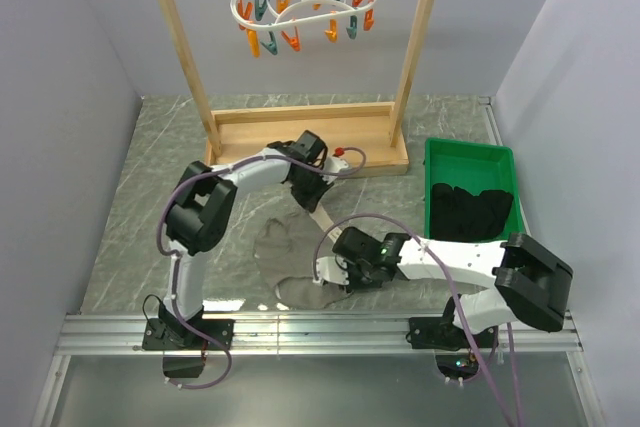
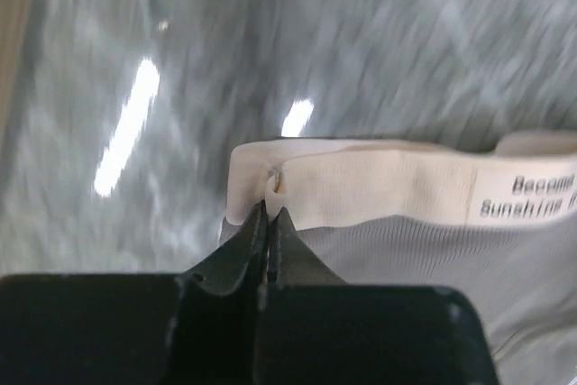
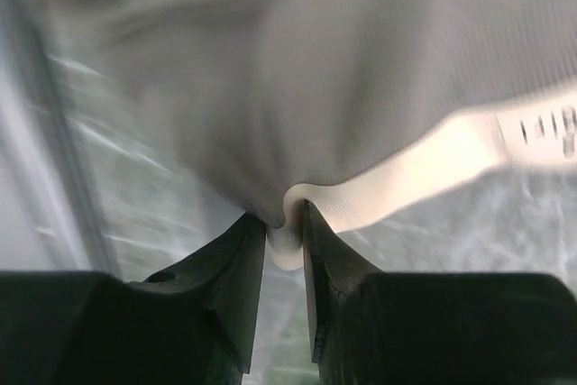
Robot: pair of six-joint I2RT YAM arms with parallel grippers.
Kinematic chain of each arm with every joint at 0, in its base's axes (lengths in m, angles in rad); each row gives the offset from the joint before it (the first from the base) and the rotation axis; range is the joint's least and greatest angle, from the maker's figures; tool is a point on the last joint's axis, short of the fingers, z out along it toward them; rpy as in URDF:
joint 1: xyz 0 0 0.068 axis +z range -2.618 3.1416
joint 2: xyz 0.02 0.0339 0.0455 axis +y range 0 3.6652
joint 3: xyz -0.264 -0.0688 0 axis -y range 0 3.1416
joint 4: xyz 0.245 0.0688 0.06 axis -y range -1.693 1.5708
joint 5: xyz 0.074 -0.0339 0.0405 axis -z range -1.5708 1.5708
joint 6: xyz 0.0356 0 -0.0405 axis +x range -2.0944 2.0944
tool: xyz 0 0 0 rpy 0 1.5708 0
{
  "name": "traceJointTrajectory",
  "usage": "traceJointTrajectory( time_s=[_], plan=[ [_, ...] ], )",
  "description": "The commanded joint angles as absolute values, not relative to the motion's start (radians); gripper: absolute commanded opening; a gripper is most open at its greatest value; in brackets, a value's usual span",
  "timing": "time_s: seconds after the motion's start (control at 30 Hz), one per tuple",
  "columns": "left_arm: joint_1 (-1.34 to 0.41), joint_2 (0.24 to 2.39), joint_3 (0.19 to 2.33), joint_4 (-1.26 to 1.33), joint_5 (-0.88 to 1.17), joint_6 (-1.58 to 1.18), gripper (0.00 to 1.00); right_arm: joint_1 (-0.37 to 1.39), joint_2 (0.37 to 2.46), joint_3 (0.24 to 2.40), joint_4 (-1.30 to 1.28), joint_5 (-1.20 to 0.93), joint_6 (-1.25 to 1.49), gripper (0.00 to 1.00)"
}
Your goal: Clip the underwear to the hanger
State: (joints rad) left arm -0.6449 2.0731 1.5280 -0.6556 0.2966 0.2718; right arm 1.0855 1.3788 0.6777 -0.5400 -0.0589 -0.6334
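The taupe underwear (image 1: 281, 249) lies on the marble table, part lifted between both grippers. My left gripper (image 1: 318, 209) is shut on a corner of its beige waistband (image 2: 379, 187); the fingertips pinch it in the left wrist view (image 2: 270, 212). My right gripper (image 1: 337, 267) is shut on a fold of the waistband at the other side; the grey fabric (image 3: 343, 69) hangs above the fingers in the right wrist view (image 3: 286, 223). The white hanger (image 1: 303, 5) with orange and teal clothespins hangs from the rack's top bar at the back, well away from both grippers.
The tall wooden frame rack (image 1: 310, 142) stands at the back centre on a flat base. A green tray (image 1: 470, 155) at the right holds a black cloth (image 1: 470, 212). Grey walls close in the left, right and back sides.
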Motion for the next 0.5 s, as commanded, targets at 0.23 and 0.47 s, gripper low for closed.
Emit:
traceJointTrajectory(
  time_s=[0.23,0.47],
  plan=[
    [-0.571,1.869,1.241,-0.597,0.245,0.086,0.00,0.795,1.469,0.751,-0.453,0.087,-0.913,0.30],
    [-0.546,1.741,1.138,-0.525,0.207,-0.095,0.00,0.698,1.497,0.874,-0.431,0.114,-0.902,0.46]
  ],
)
